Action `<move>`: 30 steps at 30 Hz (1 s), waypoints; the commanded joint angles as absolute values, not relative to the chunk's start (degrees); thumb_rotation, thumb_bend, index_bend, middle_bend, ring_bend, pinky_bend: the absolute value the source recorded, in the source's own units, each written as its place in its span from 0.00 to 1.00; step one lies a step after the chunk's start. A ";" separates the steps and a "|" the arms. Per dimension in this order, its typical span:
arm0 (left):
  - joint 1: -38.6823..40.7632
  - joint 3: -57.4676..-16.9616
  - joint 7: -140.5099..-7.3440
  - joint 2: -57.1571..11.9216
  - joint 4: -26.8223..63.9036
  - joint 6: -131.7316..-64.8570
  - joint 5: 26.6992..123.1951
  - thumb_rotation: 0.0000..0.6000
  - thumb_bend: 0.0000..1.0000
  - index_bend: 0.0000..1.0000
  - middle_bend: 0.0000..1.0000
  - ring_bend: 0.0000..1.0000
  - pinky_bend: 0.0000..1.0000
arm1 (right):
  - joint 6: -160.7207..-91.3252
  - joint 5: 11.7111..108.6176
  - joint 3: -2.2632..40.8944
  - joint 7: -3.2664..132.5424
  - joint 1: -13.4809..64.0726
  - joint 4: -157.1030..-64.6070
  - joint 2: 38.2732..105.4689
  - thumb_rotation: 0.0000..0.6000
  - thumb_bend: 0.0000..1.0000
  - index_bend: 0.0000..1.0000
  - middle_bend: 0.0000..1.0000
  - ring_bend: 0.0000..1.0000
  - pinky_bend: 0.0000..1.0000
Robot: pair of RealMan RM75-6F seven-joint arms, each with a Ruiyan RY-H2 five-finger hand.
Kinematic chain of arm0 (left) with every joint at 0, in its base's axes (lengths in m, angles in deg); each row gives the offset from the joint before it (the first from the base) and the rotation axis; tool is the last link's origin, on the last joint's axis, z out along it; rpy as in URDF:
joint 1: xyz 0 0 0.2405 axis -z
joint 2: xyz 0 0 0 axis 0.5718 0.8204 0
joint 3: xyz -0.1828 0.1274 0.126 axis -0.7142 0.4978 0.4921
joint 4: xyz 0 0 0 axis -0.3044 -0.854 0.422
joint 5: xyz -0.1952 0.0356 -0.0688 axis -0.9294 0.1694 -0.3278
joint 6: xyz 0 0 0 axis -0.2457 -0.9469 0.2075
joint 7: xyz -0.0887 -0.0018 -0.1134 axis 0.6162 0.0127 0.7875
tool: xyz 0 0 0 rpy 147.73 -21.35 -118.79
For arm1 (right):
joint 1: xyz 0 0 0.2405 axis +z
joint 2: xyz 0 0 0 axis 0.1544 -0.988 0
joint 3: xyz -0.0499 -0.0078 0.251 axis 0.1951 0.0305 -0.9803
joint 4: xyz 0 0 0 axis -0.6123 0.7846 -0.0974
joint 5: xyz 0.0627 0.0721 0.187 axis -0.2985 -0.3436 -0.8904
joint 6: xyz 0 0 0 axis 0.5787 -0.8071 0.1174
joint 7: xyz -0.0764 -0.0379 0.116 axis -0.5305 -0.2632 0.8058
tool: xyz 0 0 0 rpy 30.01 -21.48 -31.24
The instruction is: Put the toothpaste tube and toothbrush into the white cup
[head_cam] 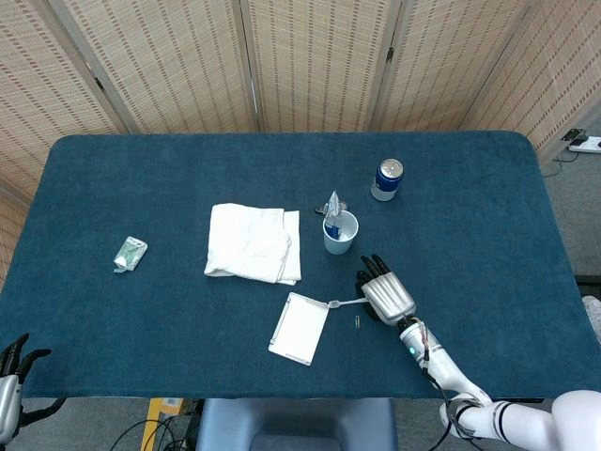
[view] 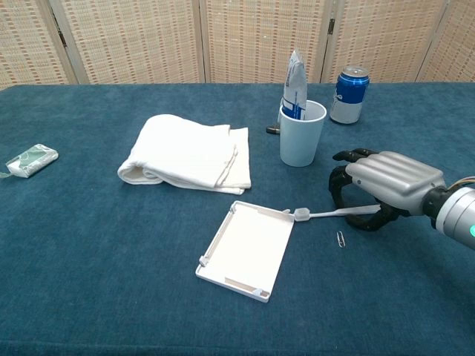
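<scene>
On the worktop [view: 89, 245] near the front right, the right hand [view: 386, 185] arches over the toothbrush [view: 334, 213] handle, fingers curled down around it; a firm hold isn't clear yet, cannot tell. The toothbrush lies flat, long axis roughly left-right, head toward the white tray [view: 245, 250], its tip touching the tray's edge. The toothpaste tube [view: 295, 85] already stands upright in the white cup [view: 302, 133]. Best to pinch mid-handle, lift clear, tilt upright, head up, then drop beside the tube. The left hand [head_cam: 11, 362] sits off the worktop edge, fingers spread, empty.
</scene>
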State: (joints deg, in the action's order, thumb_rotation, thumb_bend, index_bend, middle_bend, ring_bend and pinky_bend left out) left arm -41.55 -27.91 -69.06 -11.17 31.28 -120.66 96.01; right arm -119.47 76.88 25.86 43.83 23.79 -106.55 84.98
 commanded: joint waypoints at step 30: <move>-40.88 -27.84 -73.08 -9.93 35.71 -121.41 97.44 1.00 0.13 0.28 0.05 0.02 0.15 | -128.36 74.01 13.83 77.83 22.29 -119.94 75.06 1.00 0.36 0.58 0.32 0.03 0.08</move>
State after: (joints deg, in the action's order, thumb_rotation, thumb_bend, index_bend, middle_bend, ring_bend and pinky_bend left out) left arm -40.87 -27.84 -73.06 -9.94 35.69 -121.40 97.46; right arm -129.10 75.04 15.26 76.18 21.30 -120.28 74.26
